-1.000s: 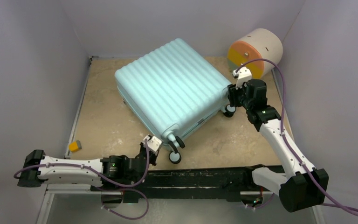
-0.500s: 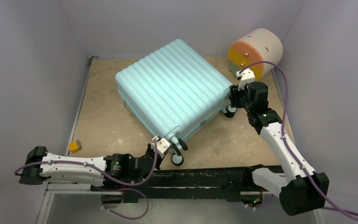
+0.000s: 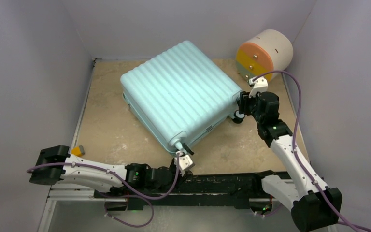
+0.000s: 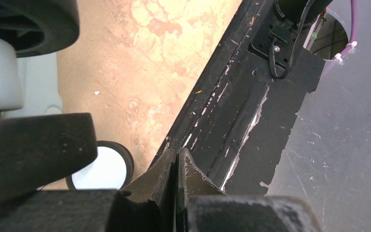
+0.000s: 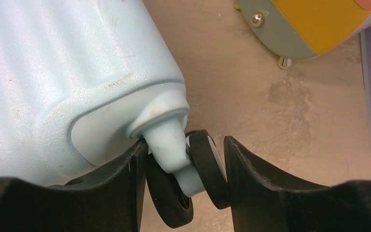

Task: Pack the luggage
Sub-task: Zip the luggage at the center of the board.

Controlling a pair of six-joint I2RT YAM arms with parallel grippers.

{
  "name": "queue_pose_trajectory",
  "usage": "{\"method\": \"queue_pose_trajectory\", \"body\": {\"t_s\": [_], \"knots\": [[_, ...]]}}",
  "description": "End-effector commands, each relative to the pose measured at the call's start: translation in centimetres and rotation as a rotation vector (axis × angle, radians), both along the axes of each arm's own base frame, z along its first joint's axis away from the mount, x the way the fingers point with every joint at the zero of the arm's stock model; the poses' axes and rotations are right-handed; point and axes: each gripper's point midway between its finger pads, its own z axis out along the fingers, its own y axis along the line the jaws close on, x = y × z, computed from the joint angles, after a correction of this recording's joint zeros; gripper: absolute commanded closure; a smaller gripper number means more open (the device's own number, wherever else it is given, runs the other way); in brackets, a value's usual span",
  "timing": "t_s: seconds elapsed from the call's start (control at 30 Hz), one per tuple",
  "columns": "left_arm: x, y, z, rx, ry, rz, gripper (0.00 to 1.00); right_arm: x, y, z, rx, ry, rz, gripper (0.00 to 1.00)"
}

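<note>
The luggage (image 3: 178, 92) is a pale teal ribbed suitcase that lies shut and flat in the middle of the table. My right gripper (image 3: 238, 111) is at its right corner. In the right wrist view the jaws (image 5: 186, 142) are closed on the black twin wheel (image 5: 207, 166) of that corner, one finger against each side, with the shell (image 5: 53, 63) at upper left. My left gripper (image 3: 187, 165) is shut and empty, low at the near edge, just right of the suitcase's near wheels. The left wrist view shows its gripper (image 4: 177, 153) with those wheels (image 4: 34, 154) close on the left.
A round cream drawer unit (image 3: 264, 54) with orange, yellow and green fronts stands at the back right, close behind the right gripper; it also shows in the right wrist view (image 5: 314, 24). A small orange block (image 3: 78, 150) lies at the near left. A black rail (image 3: 232, 181) runs along the front edge.
My left arm has swung right along the front edge, and its gripper has passed from left of the near wheels to their right. The suitcase and my right gripper have shifted slightly right.
</note>
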Motion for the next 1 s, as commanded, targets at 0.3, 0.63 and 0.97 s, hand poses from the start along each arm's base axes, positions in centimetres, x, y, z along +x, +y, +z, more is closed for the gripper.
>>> {"method": "queue_pose_trajectory", "body": {"t_s": [0.3, 0.63, 0.97], "knots": [[2.4, 7.2, 2.4, -0.057, 0.115, 0.280, 0.51, -1.4, 2.0, 0.6, 0.182, 0.019, -0.012, 1.00], [3.7, 13.0, 1.3, 0.043, 0.248, 0.606, 0.29, -1.1, 2.1, 0.6, 0.199, 0.013, -0.020, 1.00], [5.2, 12.2, 1.3, -0.079, 0.191, 0.646, 0.19, -1.1, 2.3, 0.5, 0.210, 0.007, -0.012, 1.00]]}}
